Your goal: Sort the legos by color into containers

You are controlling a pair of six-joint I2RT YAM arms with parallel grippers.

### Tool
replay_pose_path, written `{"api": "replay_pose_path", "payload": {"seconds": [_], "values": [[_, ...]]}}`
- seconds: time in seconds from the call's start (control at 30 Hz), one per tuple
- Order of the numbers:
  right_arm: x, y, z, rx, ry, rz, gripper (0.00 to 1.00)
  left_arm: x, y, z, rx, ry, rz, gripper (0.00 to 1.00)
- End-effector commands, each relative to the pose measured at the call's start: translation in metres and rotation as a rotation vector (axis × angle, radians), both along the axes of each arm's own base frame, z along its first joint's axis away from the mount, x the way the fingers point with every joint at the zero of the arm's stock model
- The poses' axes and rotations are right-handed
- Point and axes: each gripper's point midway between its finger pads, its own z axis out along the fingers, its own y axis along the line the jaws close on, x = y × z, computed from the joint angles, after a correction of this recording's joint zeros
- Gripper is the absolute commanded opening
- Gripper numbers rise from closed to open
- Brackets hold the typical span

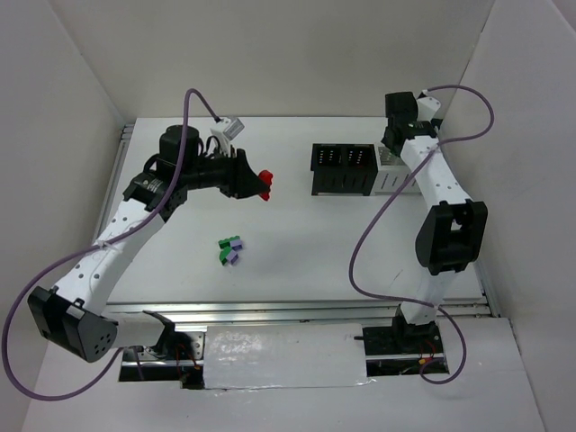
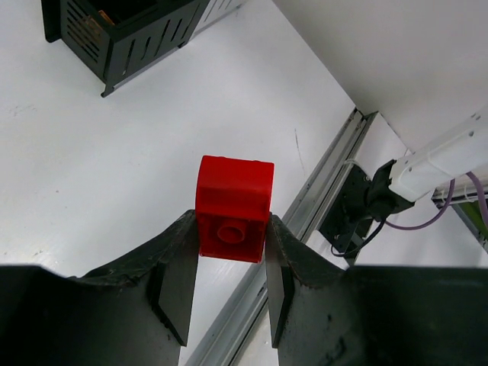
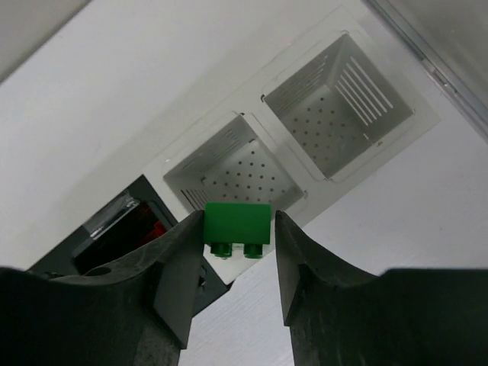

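Note:
My left gripper [image 1: 264, 185] is shut on a red lego [image 2: 232, 204] and holds it above the table, left of the containers. The brick sits between both fingertips in the left wrist view. My right gripper [image 3: 239, 229] holds a green lego [image 3: 238, 221], studs down, over the nearer white container [image 3: 229, 171]. Its left finger touches the brick and a hairline gap shows at the right finger. The two black containers [image 1: 342, 184] and two white ones [image 1: 389, 183] stand in a row at the back right. Green and light purple legos [image 1: 231, 250] lie in a cluster mid-table.
A second white container [image 3: 358, 84] sits beyond the first. The black container [image 3: 114, 244] beside it holds something red [image 3: 156, 229]. A metal rail [image 1: 297, 310] runs along the table's near edge. White walls enclose the table on three sides.

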Motion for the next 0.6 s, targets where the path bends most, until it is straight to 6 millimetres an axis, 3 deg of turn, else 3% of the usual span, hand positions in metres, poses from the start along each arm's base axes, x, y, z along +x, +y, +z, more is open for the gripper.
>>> {"api": "replay_pose_path", "payload": {"seconds": [0.0, 0.17, 0.3, 0.4, 0.47, 0.5, 0.53, 0.57], "values": [[0.002, -0.009, 0.019, -0.029, -0.017, -0.021, 0.50, -0.010, 0.006, 0.019, 0.011, -0.081, -0.009, 0.00], [0.014, -0.008, 0.003, -0.007, 0.007, 0.011, 0.56, -0.008, 0.006, 0.016, 0.016, -0.070, -0.008, 0.00], [0.017, -0.005, 0.000, 0.028, 0.020, 0.025, 0.68, -0.001, 0.003, 0.017, 0.017, -0.058, 0.000, 0.00], [0.010, 0.002, 0.019, 0.073, -0.017, 0.040, 0.70, 0.015, 0.001, 0.015, 0.030, -0.039, 0.034, 0.00], [-0.002, 0.008, 0.044, 0.104, -0.085, 0.055, 0.72, 0.027, -0.009, 0.006, 0.041, -0.007, 0.016, 0.00], [-0.016, 0.013, 0.065, 0.137, -0.127, 0.077, 0.72, 0.031, -0.018, 0.017, 0.033, -0.027, 0.003, 0.00], [-0.025, 0.017, 0.073, 0.160, -0.144, 0.094, 0.72, 0.042, -0.028, 0.004, 0.054, -0.001, -0.007, 0.00], [-0.035, 0.021, 0.080, 0.188, -0.161, 0.103, 0.73, 0.051, -0.036, 0.017, 0.058, -0.039, -0.009, 0.00]]}}
